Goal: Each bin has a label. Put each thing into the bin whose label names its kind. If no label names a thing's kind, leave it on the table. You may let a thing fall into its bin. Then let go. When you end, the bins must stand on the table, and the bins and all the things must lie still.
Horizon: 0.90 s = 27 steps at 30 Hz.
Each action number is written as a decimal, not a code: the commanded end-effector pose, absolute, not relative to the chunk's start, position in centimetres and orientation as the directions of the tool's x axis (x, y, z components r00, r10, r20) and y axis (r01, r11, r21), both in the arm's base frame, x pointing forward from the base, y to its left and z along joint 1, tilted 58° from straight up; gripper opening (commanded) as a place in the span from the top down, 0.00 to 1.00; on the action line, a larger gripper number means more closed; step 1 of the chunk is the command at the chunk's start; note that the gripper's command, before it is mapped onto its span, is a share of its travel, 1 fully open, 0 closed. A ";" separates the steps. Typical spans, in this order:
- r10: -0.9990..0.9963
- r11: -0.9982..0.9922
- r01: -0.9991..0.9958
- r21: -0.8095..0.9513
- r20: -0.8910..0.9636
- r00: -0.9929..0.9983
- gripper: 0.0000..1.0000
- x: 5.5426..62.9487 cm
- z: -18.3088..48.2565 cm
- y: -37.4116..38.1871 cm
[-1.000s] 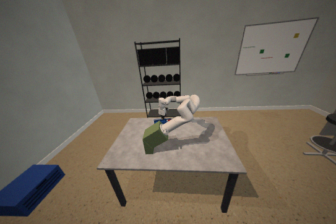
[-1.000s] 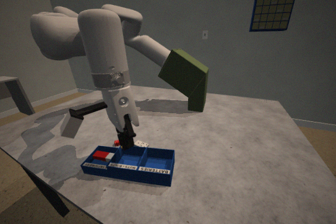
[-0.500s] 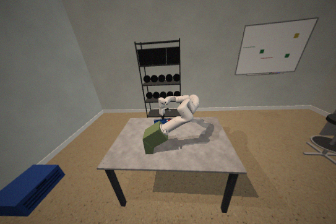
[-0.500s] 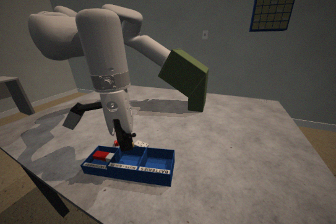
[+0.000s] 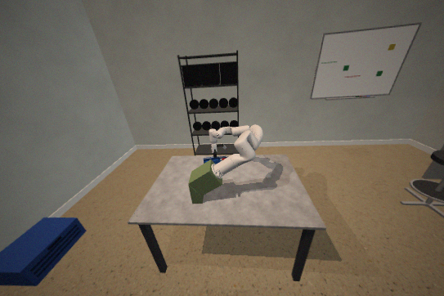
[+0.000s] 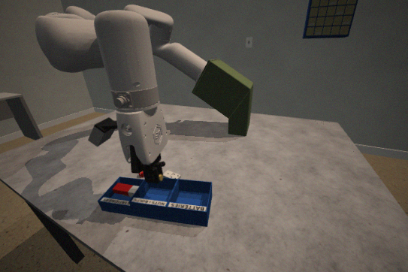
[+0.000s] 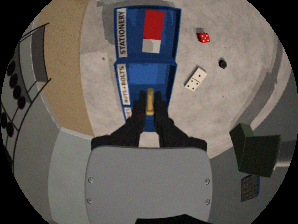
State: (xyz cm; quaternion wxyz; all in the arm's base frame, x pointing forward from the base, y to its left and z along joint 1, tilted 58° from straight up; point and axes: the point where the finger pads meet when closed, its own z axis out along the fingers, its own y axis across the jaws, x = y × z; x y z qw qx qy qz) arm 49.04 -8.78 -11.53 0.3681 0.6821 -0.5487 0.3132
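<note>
A blue bin (image 6: pixel 157 200) has three compartments labelled STATIONERY, NUTS+BOLTS and BATTERIES. A red and white eraser (image 6: pixel 125 188) lies in the STATIONERY compartment; it also shows in the wrist view (image 7: pixel 153 31). My gripper (image 6: pixel 152 174) is shut on a small brass-coloured piece (image 7: pixel 150 100) and holds it just over the back of the middle NUTS+BOLTS compartment (image 7: pixel 148 83). A white domino (image 7: pixel 194 78), a red die (image 7: pixel 204 38) and a small black thing (image 7: pixel 222 64) lie on the table behind the bin. In the top view the gripper (image 5: pixel 214 154) is small at the table's far edge.
The arm's green base block (image 6: pixel 225 95) stands on the table behind the bin. A shelf rack (image 5: pixel 209 102) stands beyond the table's far edge. A blue crate (image 5: pixel 32 249) lies on the floor, and a stool (image 5: pixel 439 180) stands at the right.
</note>
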 end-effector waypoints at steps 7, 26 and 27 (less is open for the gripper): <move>-0.520 -0.129 -0.980 0.150 0.832 0.196 1.00 49.2 -11.5 -8.5; -0.520 -0.128 -0.980 0.150 0.832 0.195 1.00 49.2 -12.9 -10.7; -0.520 -0.128 -0.980 0.150 0.832 0.195 1.00 49.2 -13.0 -10.9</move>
